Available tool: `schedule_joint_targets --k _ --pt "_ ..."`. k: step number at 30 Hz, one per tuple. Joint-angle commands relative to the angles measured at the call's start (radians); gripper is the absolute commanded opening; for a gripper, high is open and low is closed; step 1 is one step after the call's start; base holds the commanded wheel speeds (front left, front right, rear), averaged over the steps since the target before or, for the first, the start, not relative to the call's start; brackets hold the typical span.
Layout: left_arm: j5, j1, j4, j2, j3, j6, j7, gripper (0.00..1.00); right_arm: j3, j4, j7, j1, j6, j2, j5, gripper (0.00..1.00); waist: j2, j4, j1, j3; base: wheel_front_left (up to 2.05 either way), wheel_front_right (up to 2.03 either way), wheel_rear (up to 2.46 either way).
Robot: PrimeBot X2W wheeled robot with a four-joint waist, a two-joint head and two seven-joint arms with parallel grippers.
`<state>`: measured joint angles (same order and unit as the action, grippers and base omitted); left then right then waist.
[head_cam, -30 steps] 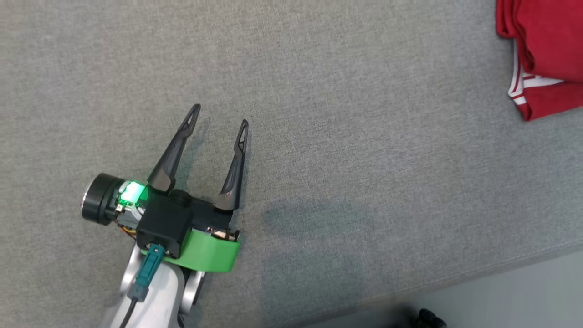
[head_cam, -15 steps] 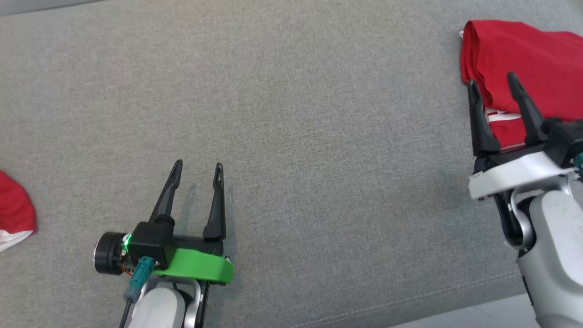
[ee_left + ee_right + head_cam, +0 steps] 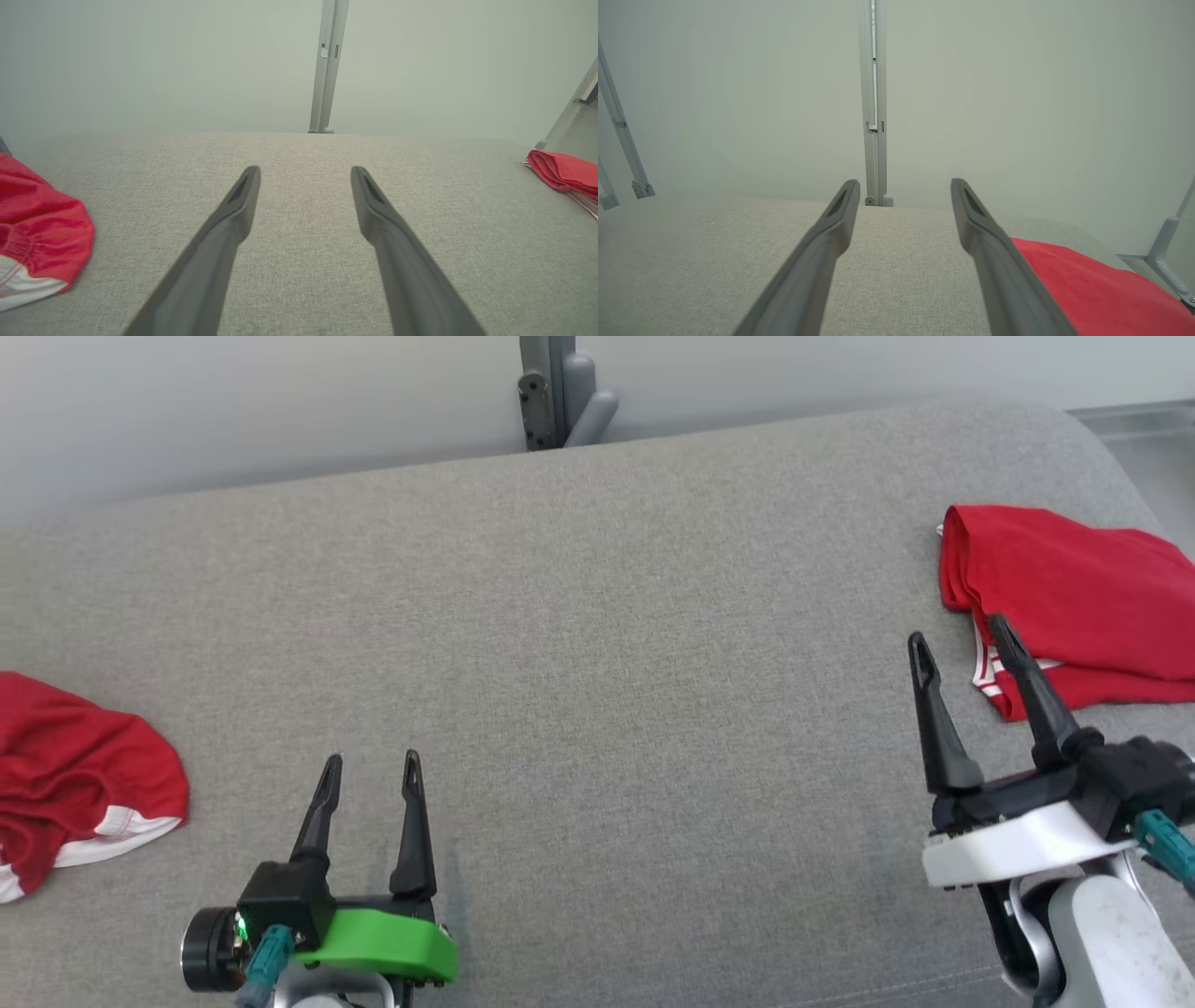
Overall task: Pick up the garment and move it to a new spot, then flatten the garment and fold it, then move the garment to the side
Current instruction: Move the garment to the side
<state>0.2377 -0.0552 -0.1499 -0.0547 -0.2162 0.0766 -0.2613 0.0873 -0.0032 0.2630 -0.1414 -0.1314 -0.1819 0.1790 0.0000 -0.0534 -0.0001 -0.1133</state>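
Left end effector [image 3: 372,759]: fingers apart, empty, over bare grey worktop [image 3: 607,663].
Right end effector [image 3: 957,630]: fingers apart, empty, tips by the folded garment's near edge.
Folded red garment [image 3: 1074,588]: worktop's right end.
Crumpled red garment [image 3: 75,756]: far left, well apart from the left end effector.

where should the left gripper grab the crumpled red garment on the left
Pinch the crumpled red garment at its rounded, bunched edge above the white trim, coming from the side where the open left gripper is. That edge faces it and looks raised enough to pinch.
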Motion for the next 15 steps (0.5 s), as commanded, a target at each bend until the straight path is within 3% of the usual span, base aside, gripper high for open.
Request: schedule_joint_targets --k 1,15 --pt "-0.008 0.03 0.004 0.001 0.003 0.004 -0.004 1.0 -0.008 -0.019 0.003 0.04 0.001 0.01 -0.009 1.0 0.0 0.043 0.0001 0.076 0.0 0.0 0.0" --pt "-0.026 0.126 0.02 0.004 -0.017 0.005 -0.005 1.0 -0.035 -0.034 0.003 0.219 0.001 0.065 -0.039 1.0 0.0 0.071 0.0001 0.15 0.0 0.0 0.0"
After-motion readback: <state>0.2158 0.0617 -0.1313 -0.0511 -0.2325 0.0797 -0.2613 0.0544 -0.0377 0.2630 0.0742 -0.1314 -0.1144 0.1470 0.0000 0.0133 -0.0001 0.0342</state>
